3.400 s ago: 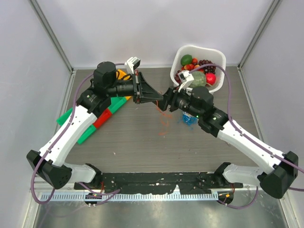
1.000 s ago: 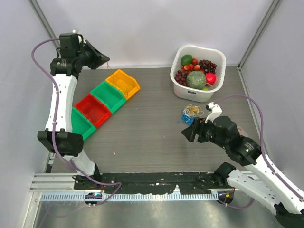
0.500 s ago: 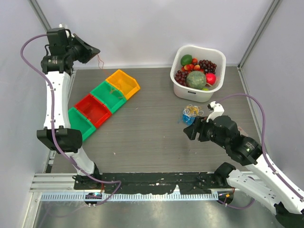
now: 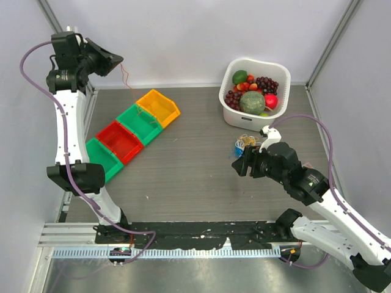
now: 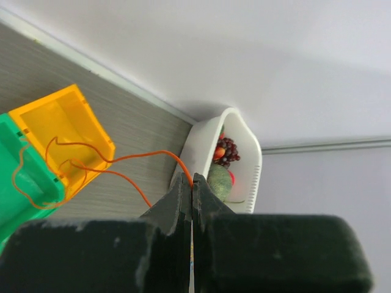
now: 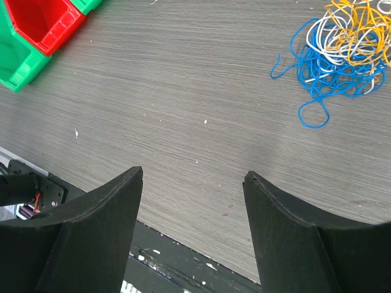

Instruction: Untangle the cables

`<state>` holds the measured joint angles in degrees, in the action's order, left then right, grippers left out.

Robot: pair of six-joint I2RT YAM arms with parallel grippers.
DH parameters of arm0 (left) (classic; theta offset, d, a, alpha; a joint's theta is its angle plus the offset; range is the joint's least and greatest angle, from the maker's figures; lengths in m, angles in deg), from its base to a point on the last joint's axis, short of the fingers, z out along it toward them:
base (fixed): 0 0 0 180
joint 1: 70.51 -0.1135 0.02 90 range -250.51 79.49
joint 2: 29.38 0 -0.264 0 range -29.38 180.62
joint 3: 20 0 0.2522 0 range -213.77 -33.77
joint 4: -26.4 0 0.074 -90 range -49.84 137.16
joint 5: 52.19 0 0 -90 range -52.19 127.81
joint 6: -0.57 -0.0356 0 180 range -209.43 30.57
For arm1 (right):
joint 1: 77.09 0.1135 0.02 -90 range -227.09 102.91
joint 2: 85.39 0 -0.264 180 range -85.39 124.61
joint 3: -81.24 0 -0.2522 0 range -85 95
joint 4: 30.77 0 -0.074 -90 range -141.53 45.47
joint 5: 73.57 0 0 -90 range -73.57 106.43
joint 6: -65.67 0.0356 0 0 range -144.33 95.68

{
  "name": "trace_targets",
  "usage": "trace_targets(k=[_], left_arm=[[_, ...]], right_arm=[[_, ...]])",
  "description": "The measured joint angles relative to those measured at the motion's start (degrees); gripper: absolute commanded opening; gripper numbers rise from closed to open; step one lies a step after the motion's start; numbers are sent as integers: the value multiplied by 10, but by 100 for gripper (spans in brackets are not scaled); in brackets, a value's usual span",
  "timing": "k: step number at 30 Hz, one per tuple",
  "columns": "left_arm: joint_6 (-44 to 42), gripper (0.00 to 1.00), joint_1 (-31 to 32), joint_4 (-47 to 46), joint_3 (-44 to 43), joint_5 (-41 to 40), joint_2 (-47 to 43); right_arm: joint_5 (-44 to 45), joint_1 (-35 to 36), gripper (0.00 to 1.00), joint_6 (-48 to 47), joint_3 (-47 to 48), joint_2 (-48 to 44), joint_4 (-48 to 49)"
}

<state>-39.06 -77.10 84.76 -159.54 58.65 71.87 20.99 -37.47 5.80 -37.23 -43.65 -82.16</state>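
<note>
The bunch of cables (image 4: pixel 246 144), blue, white and yellow-orange loops, lies on the table in front of the fruit basket; it also shows at the top right of the right wrist view (image 6: pixel 339 43). My left gripper (image 4: pixel 120 61) is raised high at the far left and is shut on a thin red-orange cable (image 5: pixel 140 155). This cable hangs from the fingertips (image 5: pixel 192 178) down over the yellow bin (image 5: pixel 58 128) and the green bin beside it. My right gripper (image 4: pixel 237 168) is open and empty, just near-left of the bunch, above bare table (image 6: pixel 192 174).
A row of bins runs diagonally at the left: yellow (image 4: pixel 157 107), green (image 4: pixel 139 122), red (image 4: pixel 119 140), green (image 4: pixel 101 157). A white basket (image 4: pixel 244 120) of fruit stands at the back right. Grey walls close the sides and back.
My left arm has swung from the table's middle up to the far left corner, carrying the red-orange cable, already free of the bunch, away with it. My right gripper drew back, opened, then edged toward the bunch.
</note>
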Motion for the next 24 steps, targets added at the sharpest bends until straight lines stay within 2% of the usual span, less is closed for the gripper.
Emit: trace_targets(k=[10, 24], left_arm=[[33, 0, -4, -43, -37, 30, -1], [32, 0, -10, -50, 23, 21, -3]], right_arm=[[-9, 0, 72, -7, 0, 7, 13], [-12, 0, 72, -10, 0, 10, 21]])
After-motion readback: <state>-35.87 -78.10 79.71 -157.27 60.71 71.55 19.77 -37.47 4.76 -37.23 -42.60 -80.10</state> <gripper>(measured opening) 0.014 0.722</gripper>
